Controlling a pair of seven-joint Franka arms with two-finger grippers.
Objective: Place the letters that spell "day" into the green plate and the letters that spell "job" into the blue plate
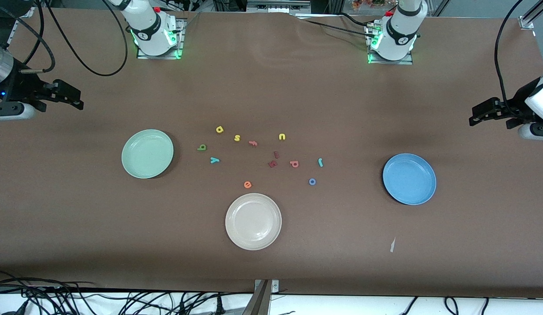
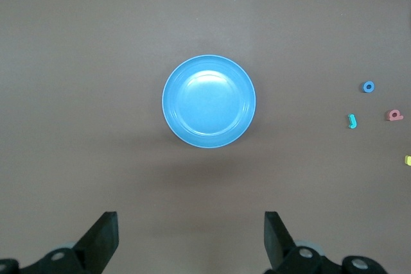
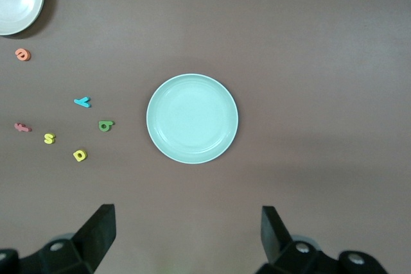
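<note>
Nearest the front camera lies the cream-white plate, bare. Just above it in the front view the foam letters are scattered flat on the brown table. An orange "e" sits closest to that plate. Toward the right arm's end lie the teal "y", the olive-green "d" and the yellow "a", all near the green plate but outside it. Toward the left arm's end lie the pinkish-red "b", the teal "j" and the blue "o", well apart from the blue plate. Between the groups sit a yellow "s", a yellow "u", what looks like a pink "f", and two dark red letters too small to read. Both plates hold nothing. Left gripper hovers high, jaws spread and released, and so does the right gripper.
</note>
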